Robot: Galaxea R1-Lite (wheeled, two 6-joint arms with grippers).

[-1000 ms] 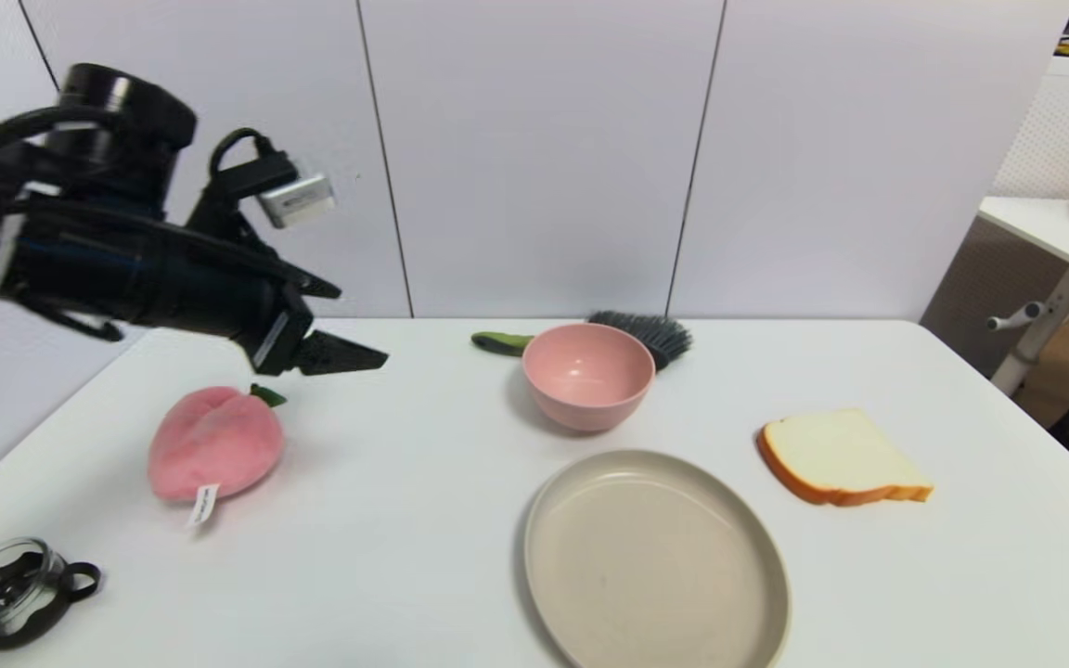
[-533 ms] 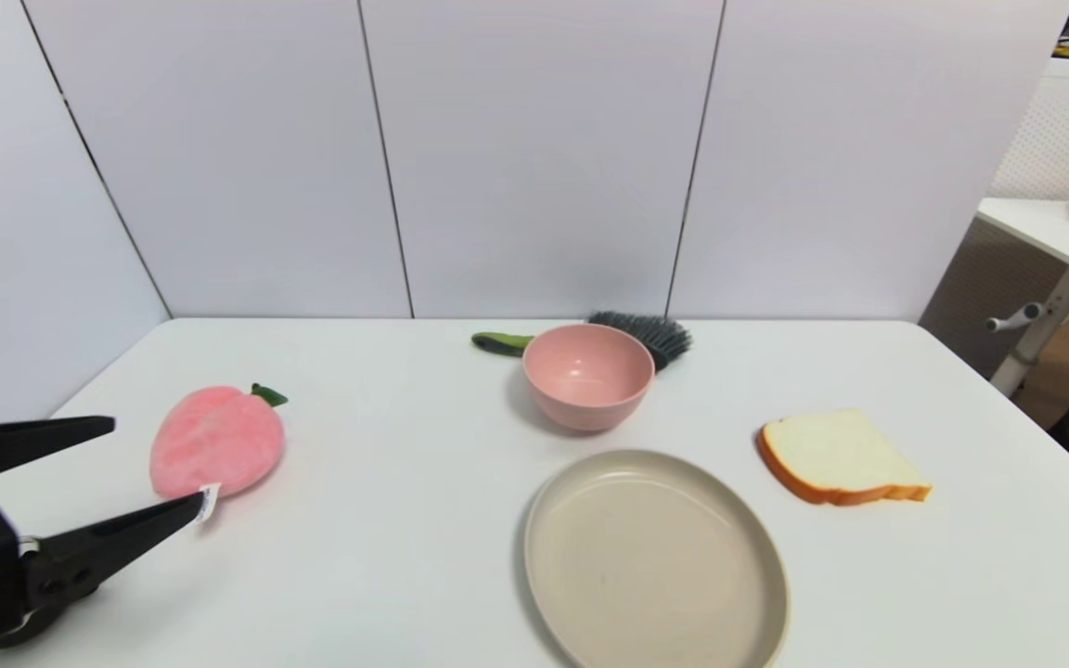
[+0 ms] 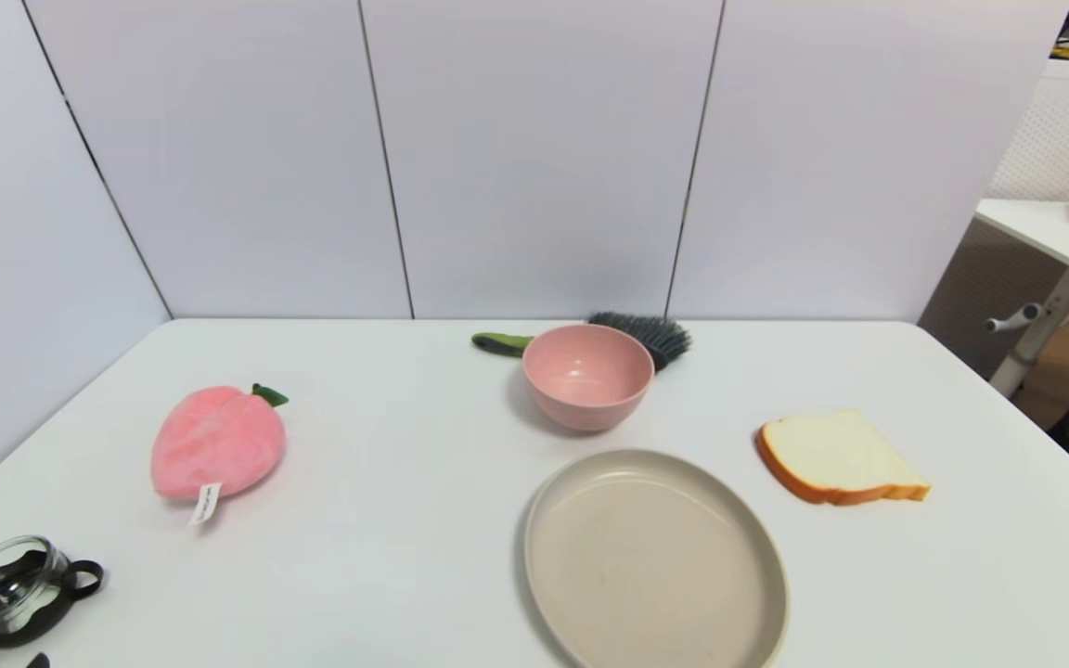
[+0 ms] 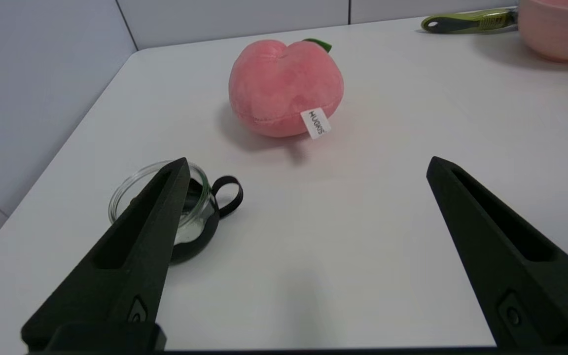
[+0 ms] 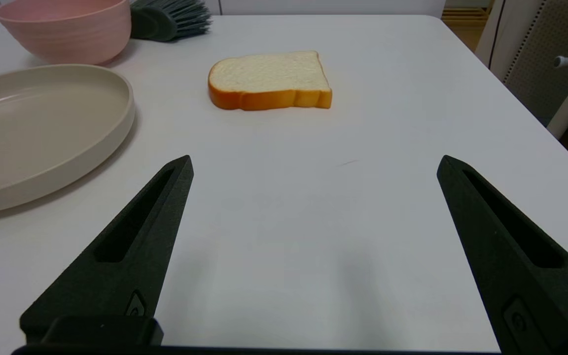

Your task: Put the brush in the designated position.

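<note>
1. Head view: I see the brush (image 3: 581, 336) lying at the far edge of the white counter (image 3: 405, 520), directly behind the pink bowl (image 3: 587, 375), which hides its middle. Its green handle points to the robot's left and its dark bristles show to the bowl's right. A beige plate (image 3: 655, 561) sits nearer than the bowl, a bread slice (image 3: 839, 457) lies to the plate's right, a plush peach (image 3: 217, 442) to the left, and a glass jar with a black strap (image 3: 10, 591) at the near left corner. Neither arm is in this view, apart from a dark tip at the bottom edge.

2. Left wrist view: my left hand (image 4: 306, 165) hovers low over the near left of the counter, released, its two fingers spread wide with nothing between them. The jar sits just beyond one finger; the peach lies farther on, and the brush handle shows far off.

3. Right wrist view: my right hand (image 5: 313, 162) is likewise released and empty, over bare counter near the plate, facing the bread slice. The brush bristles show beside the bowl.
</note>
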